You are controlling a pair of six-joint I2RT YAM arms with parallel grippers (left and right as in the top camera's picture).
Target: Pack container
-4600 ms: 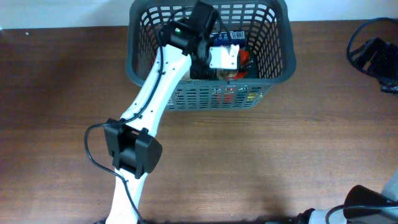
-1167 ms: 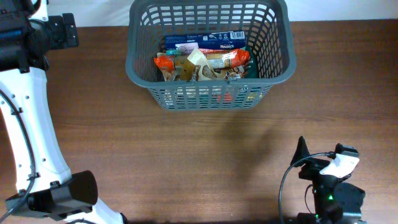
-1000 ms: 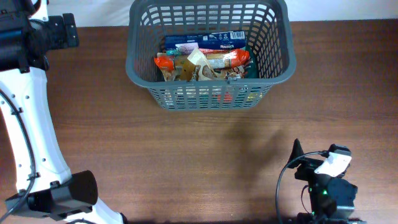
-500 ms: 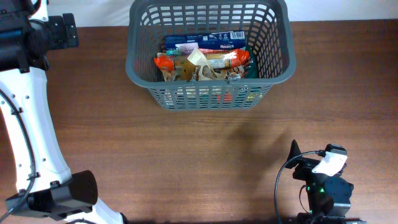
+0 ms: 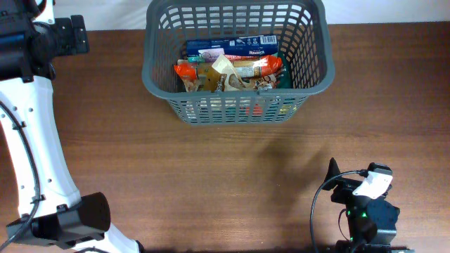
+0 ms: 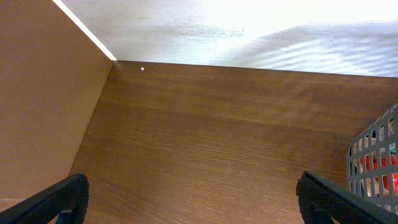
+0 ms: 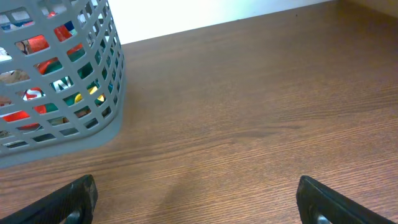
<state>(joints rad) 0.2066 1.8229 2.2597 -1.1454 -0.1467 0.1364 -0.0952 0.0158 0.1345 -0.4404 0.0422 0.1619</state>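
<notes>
At the upper left of the overhead view the left arm (image 5: pixel 31 140) is seen; the left gripper (image 6: pixel 193 196) is spread wide and nothing is held. The basket (image 5: pixel 238 112) is set at top centre on the table (image 5: pixel 211 183), with snack packets (image 5: pixel 232 67) lying inside. At the lower right, the right gripper (image 7: pixel 196 193) is likewise spread wide and empty.

Large dark-grey rectangular container (image 5: pixel 232 112) with slotted lattice sides and solid rim, upright at the bench's (image 5: pixel 211 176) far middle, holding heaped colourful snack packets (image 5: pixel 228 67).
</notes>
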